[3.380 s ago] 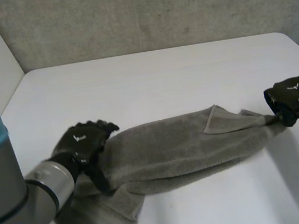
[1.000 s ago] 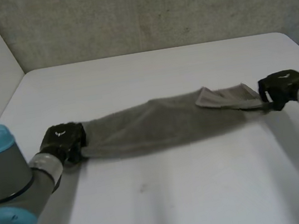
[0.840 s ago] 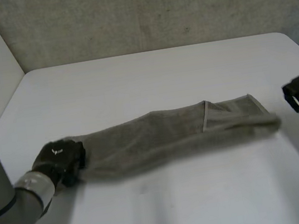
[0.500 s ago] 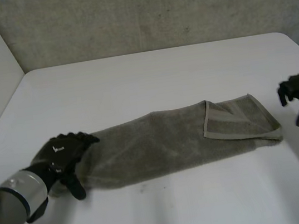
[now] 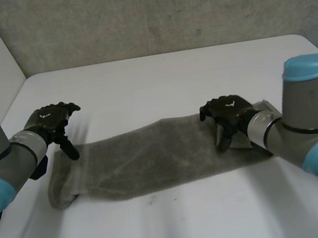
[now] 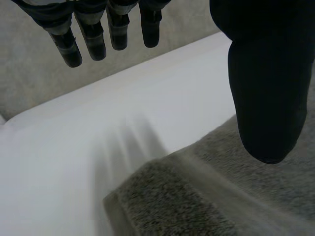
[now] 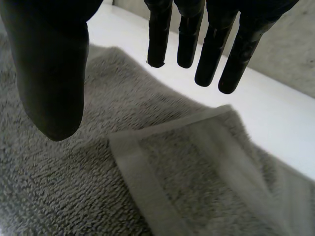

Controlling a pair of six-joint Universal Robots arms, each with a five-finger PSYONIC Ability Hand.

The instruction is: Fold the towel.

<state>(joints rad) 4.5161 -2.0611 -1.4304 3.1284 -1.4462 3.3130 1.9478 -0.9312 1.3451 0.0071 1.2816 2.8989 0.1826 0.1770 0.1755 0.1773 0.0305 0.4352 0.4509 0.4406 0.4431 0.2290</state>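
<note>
Black fingers (image 6: 91, 42) of the left hand (image 5: 50, 118) are being held straight and spread, and nothing is being pinched between them and the thumb. The hand is being carried just above the far left end of the towel (image 5: 152, 156); contact with the cloth cannot be told. At the right, the fingers (image 7: 215, 54) of the right hand (image 5: 228, 110) are likewise being kept loose and apart over the towel's right part, and no cloth is being gripped there either.

Under that right palm, a corner flap (image 7: 197, 167) with its flat hem band is lying turned back onto the pile. The towel itself is lying flat as a long, narrow strip, running left to right across the middle of the white table (image 5: 171, 78). Its left end is near the left hand, and its right end is being covered by the right arm (image 5: 303, 121).

By judgement, a first lengthwise fold is being taken as done, since the strip looks narrow and doubled. Two things are being counted as left: the turned-back flap is to be squared, and the strip is to be folded end over end at least once. With neither end being grasped, that crosswise fold is being judged as not yet begun.
</note>
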